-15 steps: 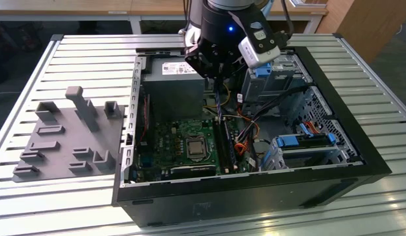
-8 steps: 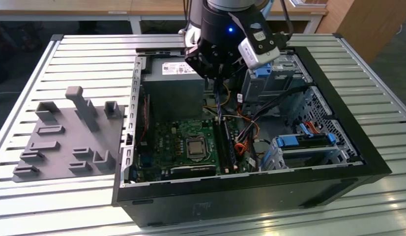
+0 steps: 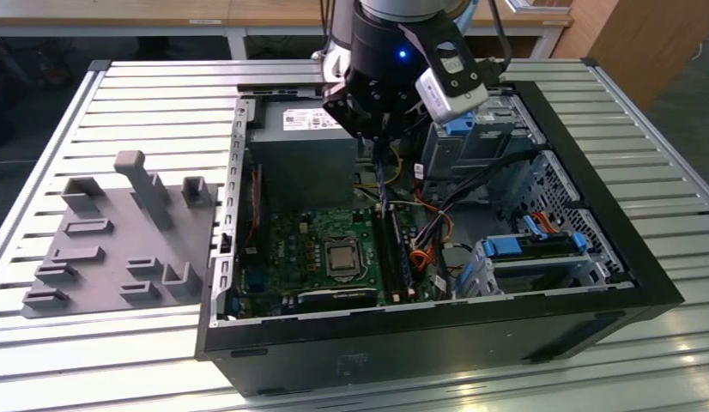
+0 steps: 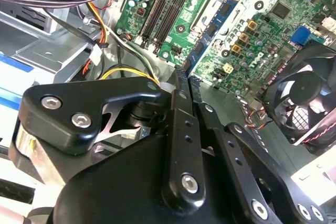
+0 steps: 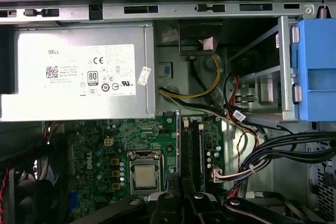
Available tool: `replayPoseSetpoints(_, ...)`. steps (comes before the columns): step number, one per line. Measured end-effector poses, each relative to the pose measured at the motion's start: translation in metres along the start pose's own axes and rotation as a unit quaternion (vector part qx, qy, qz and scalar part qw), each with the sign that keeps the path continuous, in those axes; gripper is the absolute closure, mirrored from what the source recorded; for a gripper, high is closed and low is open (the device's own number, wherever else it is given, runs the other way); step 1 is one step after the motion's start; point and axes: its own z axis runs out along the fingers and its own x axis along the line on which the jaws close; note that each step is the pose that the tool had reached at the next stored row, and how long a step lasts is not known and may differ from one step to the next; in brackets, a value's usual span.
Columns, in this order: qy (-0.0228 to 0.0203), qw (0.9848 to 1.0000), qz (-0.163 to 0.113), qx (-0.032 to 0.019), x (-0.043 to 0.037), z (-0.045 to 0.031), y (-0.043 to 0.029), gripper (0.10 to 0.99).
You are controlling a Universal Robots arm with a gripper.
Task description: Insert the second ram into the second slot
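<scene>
Slatted table [image 3: 125, 94] bears an open computer case [image 3: 446, 335]; tool [image 5: 181, 182] clenched on the second ram [image 5: 180, 145].

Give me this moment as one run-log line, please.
gripper: shut on second ram | position: above memory slots in open computer case | insertion: not yet done

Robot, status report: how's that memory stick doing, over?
Claw shut on ram. Ram hangs over slots, not seated. Cables alongside, none across slots.
</scene>
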Motion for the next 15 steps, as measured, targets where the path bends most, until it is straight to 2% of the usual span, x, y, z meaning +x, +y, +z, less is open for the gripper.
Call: replayPoseSetpoints(15,0.0,1.0,0.0,0.0,0.0,0.0032,-0.0001,0.953)
